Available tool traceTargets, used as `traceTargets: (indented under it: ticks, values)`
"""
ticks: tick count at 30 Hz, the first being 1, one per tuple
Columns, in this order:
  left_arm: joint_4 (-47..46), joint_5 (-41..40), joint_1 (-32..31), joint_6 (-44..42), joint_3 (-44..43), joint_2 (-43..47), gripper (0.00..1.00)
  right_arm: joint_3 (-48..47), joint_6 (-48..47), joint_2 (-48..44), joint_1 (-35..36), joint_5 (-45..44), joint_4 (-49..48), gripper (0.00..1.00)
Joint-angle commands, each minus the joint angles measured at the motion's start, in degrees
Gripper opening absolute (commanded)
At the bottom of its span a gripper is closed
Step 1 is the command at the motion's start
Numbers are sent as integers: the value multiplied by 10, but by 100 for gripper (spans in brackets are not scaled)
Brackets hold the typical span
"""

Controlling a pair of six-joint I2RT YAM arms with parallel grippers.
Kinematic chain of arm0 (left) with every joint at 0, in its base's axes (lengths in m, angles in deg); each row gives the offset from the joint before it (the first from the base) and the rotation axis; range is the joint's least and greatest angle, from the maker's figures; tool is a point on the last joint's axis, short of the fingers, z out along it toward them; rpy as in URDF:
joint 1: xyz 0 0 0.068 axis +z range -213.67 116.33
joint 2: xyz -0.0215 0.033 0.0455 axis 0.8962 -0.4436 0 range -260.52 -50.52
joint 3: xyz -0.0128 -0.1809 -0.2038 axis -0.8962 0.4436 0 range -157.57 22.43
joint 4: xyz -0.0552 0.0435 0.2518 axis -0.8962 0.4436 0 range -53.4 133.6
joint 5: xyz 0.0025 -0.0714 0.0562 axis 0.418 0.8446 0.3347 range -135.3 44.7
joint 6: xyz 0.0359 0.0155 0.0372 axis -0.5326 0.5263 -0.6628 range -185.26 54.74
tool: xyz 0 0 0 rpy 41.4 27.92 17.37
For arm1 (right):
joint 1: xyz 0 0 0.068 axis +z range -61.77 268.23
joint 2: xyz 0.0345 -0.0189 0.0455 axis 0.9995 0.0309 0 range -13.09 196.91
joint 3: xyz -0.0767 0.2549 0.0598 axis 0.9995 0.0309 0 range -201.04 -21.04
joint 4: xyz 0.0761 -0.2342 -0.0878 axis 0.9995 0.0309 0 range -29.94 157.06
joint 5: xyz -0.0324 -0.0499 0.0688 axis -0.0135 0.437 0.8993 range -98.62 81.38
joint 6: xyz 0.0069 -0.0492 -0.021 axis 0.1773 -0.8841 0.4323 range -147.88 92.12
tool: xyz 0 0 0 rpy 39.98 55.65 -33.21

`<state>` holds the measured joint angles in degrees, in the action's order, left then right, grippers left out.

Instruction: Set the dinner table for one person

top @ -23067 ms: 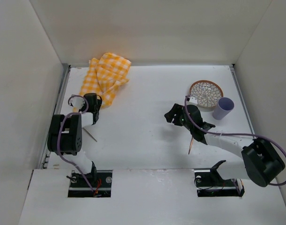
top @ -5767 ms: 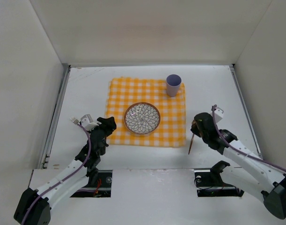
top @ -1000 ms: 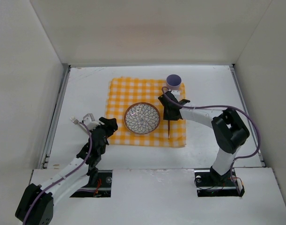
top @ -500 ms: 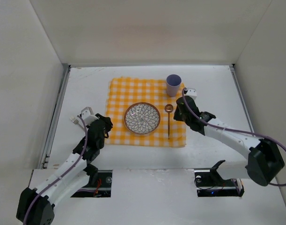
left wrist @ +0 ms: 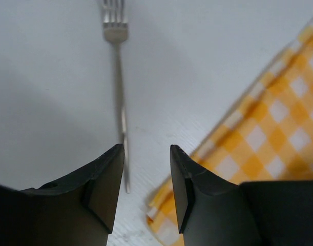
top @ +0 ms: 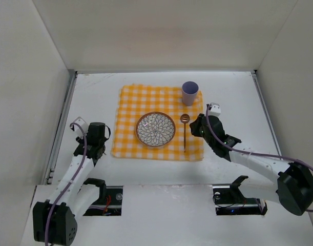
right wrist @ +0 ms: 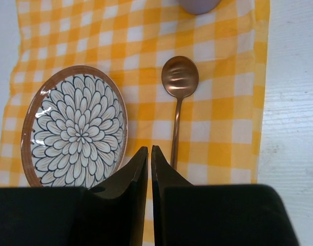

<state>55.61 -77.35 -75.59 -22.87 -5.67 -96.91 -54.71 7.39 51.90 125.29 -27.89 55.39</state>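
Cloth [top: 130,97], plate [top: 155,129], cup [top: 190,93], spoon [top: 184,128] laid; fork [left wrist: 117,61] waits on the bench [top: 233,97]. My left fingers [left wrist: 107,174] gape above it; right fingers [right wrist: 138,174] together, empty.

Lg flat white dinner table [top: 233,95], metal-railed sides.

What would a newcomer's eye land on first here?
The yellow-and-white checked cloth stands out: a flower-patterned plate sits at its centre, a copper spoon lies right of the plate, and a purple cup stands at the cloth's far right corner. Left of the cloth, a fork lies on the white table, just ahead of the open left gripper.
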Motion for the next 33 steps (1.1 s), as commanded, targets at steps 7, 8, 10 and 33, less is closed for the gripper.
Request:
traceTargets:
  ticks: [7, 8, 10, 33]
  values:
    - [-26, 58, 108, -12, -21, -136, 42, -21, 8, 69, 13, 9, -69, 12]
    - [-29, 57, 108, -9, -21, -141, 42, -22, 8, 70, 13, 9, -68, 12]
    - [-47, 54, 119, -6, -16, -149, 42, -19, 7, 66, 13, 9, -70, 12]
    - [-167, 39, 122, 41, 27, -231, 5, 4, 9, 36, -28, 8, -64, 37]
